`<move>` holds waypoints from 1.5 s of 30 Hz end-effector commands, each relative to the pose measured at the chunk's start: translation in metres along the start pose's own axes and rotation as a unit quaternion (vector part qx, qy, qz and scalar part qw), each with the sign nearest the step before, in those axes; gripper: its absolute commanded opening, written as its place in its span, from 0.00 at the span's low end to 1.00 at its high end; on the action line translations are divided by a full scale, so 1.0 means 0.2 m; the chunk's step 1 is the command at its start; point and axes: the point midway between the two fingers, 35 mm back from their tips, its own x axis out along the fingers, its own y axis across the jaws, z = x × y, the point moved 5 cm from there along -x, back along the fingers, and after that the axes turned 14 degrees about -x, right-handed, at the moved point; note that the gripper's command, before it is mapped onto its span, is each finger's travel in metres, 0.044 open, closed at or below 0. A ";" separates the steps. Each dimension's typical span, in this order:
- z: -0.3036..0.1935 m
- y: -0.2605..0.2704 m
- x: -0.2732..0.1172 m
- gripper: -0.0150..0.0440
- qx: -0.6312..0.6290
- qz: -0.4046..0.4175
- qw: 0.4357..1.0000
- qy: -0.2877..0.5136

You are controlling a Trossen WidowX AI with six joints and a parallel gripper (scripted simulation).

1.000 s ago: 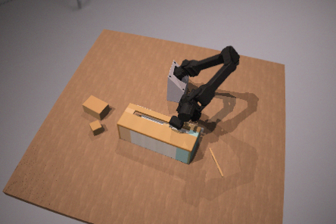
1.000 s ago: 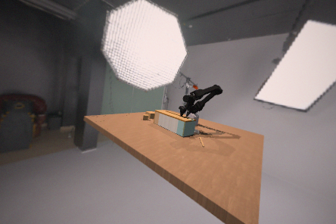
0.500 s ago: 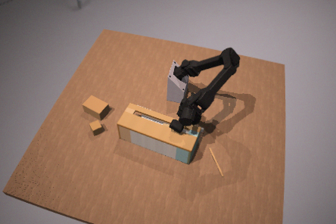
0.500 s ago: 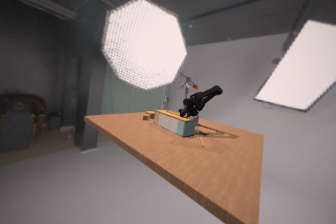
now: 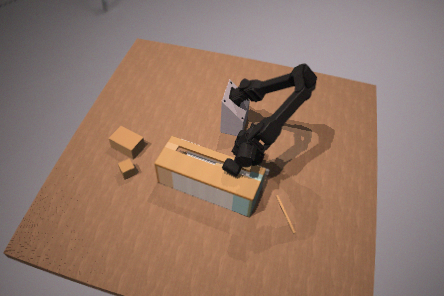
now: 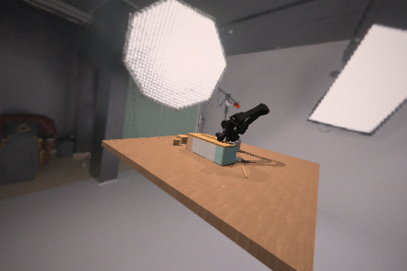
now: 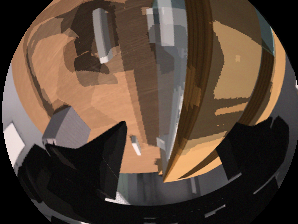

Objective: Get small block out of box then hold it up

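I see the box (image 5: 207, 179) lying long on the table, upright, tan top and ends, pale clear front, teal at its right end, a narrow slot along its back edge. I cannot make out the block inside it

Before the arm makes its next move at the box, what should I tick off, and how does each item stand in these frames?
1. Gripper open and holding nothing: ok.
2. Gripper over the top slot at the teal end of the box: ok.
3. Box upright on the table: ok.
4. Block visible on its shelf: cannot tell.
5. Which end is the exit: cannot tell.
6. Thin stick lying apart from the box: ok.
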 end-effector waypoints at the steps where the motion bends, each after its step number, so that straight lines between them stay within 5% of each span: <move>1: -0.06 0.02 0.03 0.93 0.001 0.003 1.000 0.000; 45: -0.50 0.13 0.19 0.93 0.001 0.003 1.000 0.003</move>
